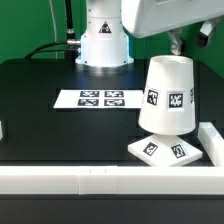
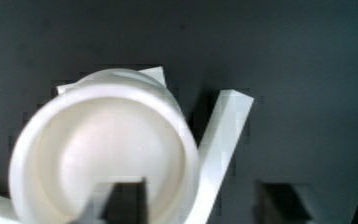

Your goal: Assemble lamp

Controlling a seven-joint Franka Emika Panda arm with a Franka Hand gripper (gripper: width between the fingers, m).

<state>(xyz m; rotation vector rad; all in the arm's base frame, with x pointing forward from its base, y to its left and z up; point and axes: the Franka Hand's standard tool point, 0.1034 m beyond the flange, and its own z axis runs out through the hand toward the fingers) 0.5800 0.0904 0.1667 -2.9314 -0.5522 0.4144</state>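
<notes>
The white tapered shade (image 1: 166,95) stands slightly tilted on the flat square base (image 1: 163,152) at the exterior view's right, tags facing the camera. The bulb is hidden. My gripper (image 1: 190,41) hangs just above the shade's top edge, open and holding nothing. In the wrist view the shade (image 2: 105,145) shows as a large white oval. My gripper (image 2: 202,205) straddles its rim, with one finger over the oval and the other over the dark table. A corner of the base (image 2: 151,74) pokes out behind the shade.
The marker board (image 1: 97,98) lies flat in the middle of the black table. The white robot pedestal (image 1: 103,40) stands behind it. A raised white rail (image 1: 60,181) runs along the front edge and another (image 1: 212,140) along the right, also in the wrist view (image 2: 226,130).
</notes>
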